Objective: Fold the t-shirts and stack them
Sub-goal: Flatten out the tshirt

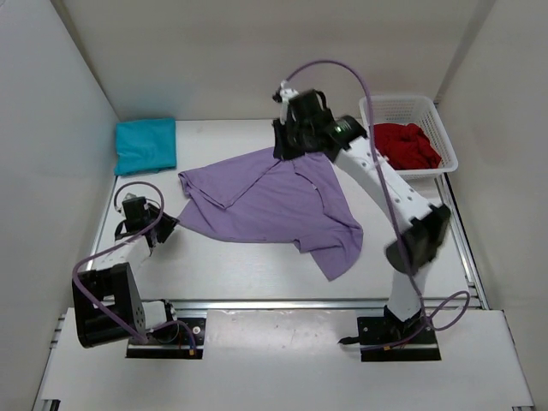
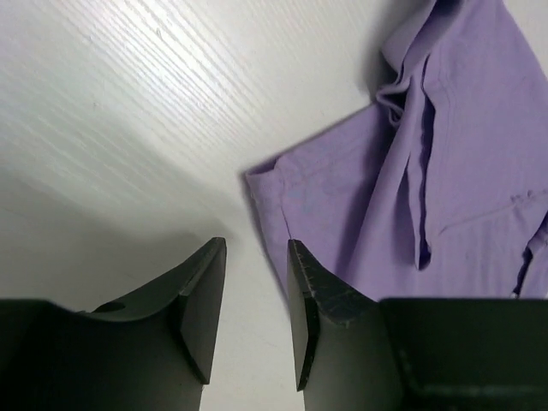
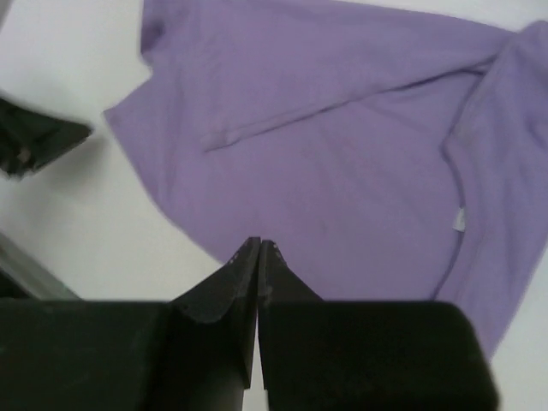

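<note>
The lavender t-shirt (image 1: 274, 205) lies spread, partly creased, mid-table. My right gripper (image 1: 287, 145) is at its far edge, high above the cloth. In the right wrist view the jaws (image 3: 259, 244) are shut, and the shirt's (image 3: 342, 154) edge runs up to the tips. My left gripper (image 1: 167, 227) is open and low at the shirt's near-left corner. In its wrist view (image 2: 256, 247) the corner (image 2: 308, 188) lies just ahead, and the right finger (image 2: 321, 295) is over the hem. A folded teal t-shirt (image 1: 145, 144) sits at the back left. The dark red t-shirt (image 1: 409, 144) is bunched in the basket.
The white mesh basket (image 1: 445, 137) stands at the back right against the wall. White walls close the table on the left, back and right. A metal rail (image 1: 282, 301) runs along the near edge. The right arm stretches diagonally over the shirt's right side.
</note>
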`<state>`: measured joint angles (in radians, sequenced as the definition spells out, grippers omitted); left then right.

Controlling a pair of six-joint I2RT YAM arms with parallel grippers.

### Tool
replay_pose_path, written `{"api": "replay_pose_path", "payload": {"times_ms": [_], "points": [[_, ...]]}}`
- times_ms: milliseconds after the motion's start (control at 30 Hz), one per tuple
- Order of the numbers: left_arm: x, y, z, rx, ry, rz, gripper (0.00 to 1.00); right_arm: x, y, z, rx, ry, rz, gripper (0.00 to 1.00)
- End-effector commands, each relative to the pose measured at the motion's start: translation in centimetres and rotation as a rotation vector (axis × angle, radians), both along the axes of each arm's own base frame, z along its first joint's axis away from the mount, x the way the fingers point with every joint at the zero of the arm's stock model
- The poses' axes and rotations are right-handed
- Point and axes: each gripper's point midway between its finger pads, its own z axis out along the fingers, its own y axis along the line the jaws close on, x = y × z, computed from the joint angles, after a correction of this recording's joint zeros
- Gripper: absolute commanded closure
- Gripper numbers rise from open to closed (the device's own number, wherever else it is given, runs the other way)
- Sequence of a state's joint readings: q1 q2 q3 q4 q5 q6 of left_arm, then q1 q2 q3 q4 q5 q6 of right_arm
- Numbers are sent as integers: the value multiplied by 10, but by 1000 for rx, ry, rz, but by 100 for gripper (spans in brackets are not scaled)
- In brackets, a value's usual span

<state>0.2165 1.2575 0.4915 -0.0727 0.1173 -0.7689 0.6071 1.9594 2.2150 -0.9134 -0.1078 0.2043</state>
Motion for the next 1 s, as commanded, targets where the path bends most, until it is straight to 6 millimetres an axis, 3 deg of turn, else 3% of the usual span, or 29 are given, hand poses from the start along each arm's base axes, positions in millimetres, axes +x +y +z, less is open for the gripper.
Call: {"api": "replay_pose_path", "payload": {"times_ms": [0,33,67,133,200,233,333,433,500,533,600,700,767,833,967], "points": [[16,12,6,37,-40,48,54,-50,-37,58,111,-194,-44,98],[22,12,8,41,-58,49,52,-51,-37,29,145,-168,-40,96],[25,12,2,31,-38,54,52,-65,-43,59,223,-252,-23,95],[36,5,-2,26,-29,32,50,-87,-62,36,199,-239,-44,92],[36,2,-12,16,4,33,49,-103,-70,11,187,-195,-35,91],[38,2,-15,28,9,28,49,-110,-78,10,193,-203,-49,91],[41,2,-23,12,17,51,51,-128,-89,-32,239,-143,-47,90],[42,-3,-27,11,26,45,64,-139,-103,-53,277,-118,-95,86],[42,-2,-25,12,16,54,76,-151,-113,-92,270,-48,-136,80],[42,0,-23,16,6,59,80,-154,-119,-97,276,-47,-159,79],[40,-2,-21,7,3,58,91,-163,-135,-132,262,26,-236,73],[43,-4,-3,17,-50,52,100,-182,-153,-168,206,117,-322,66],[42,-11,14,28,-98,31,100,-200,-159,-182,178,166,-345,66],[40,-29,31,30,-155,-14,100,-225,-168,-203,132,263,-376,66],[31,-69,56,98,-236,-93,100,-257,-174,-234,118,376,-429,64]]}}
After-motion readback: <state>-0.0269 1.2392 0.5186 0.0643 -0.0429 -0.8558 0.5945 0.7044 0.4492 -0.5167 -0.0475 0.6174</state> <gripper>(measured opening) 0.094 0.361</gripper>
